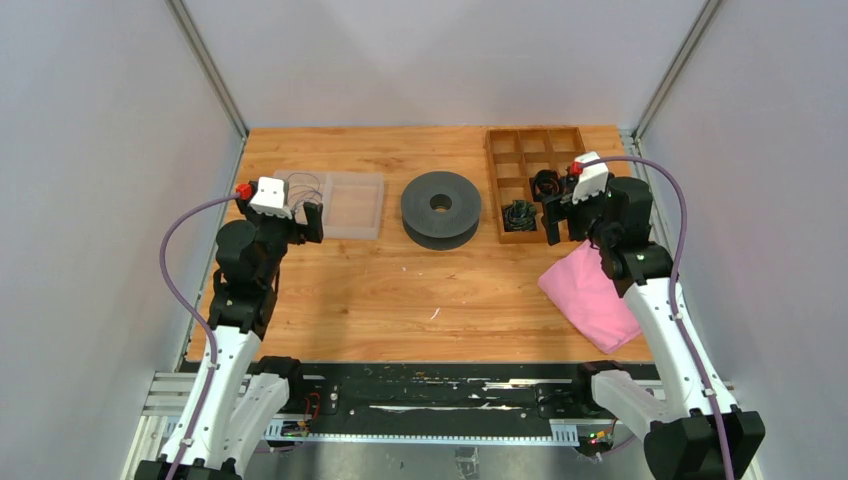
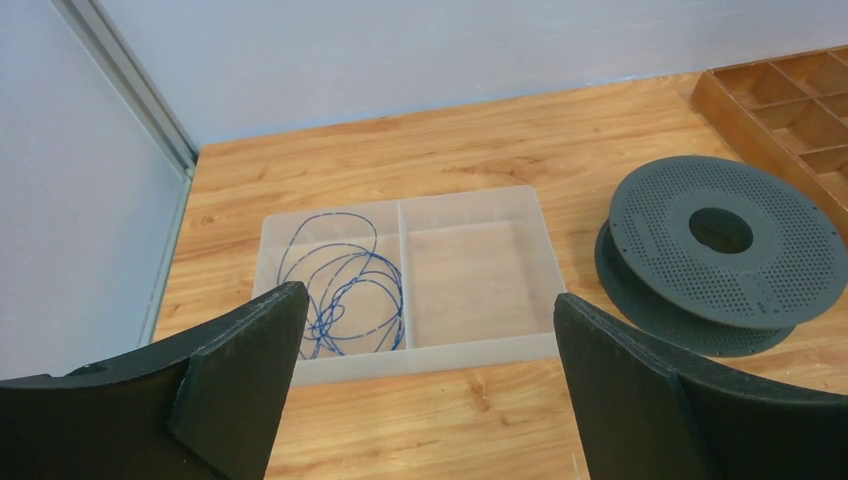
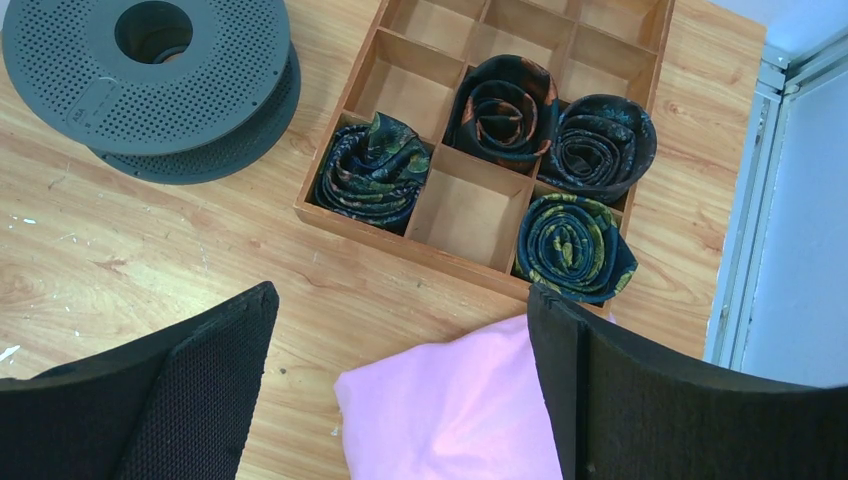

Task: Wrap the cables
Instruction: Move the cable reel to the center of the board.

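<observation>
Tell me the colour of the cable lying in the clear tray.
Blue. The cable shows best in the left wrist view.

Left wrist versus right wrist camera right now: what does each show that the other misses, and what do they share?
Only the left wrist view shows the clear tray, with the cables looped loosely in its left-hand compartment; the other compartment is bare. Only the right wrist view shows four dark rolled bundles inside the wooden divider box, and the pink cloth just in front of it. Both show the grey perforated spool, part of the wooden divider box, and the wood tabletop.
</observation>
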Motion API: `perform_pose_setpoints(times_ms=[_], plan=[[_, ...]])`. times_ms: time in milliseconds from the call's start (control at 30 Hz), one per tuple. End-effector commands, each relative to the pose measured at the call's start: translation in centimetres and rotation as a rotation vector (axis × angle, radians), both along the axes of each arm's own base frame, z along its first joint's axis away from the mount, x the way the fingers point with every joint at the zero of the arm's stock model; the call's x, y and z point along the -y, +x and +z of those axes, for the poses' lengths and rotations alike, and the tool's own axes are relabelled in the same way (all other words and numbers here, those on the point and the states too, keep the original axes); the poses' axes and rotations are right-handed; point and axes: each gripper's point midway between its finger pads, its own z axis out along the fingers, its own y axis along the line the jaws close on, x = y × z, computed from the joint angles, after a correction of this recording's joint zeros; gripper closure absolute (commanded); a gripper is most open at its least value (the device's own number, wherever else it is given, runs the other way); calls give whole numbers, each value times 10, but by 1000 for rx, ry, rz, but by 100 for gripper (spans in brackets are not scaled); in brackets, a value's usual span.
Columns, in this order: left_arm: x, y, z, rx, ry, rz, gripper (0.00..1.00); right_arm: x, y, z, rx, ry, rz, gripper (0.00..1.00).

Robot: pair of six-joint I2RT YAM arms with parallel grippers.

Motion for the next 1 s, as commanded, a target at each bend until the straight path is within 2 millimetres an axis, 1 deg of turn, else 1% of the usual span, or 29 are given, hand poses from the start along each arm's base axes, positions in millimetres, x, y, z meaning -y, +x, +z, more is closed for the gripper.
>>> perform_pose_setpoints(times_ms=[0,267,367,600,700,800,900,967], plan=[[-1,0,17,68,-3,-5,2,-7,1,1,23,-3,27,6],[1,0,17,73,2,-17,2,-13,-2,-4,3,7,58,6],[1,-1,18,76,6,-19,2,-10,-2,-2,7,2,46,6],[2,-2,18,70,26,-31,2,1,-3,12,57,-34,-4,6],[3,-2,16,61,30,-35,2,0,-3,19,79,-46,19,6],[3,-1,13,45,31,-38,2,-12,2,17,52,-59,82,6],[9,-1,10,30,45,-72,2,-32,13,4,-30,-93,155,6],[15,0,5,20,57,-113,2,-51,20,-6,-79,-115,218,6]])
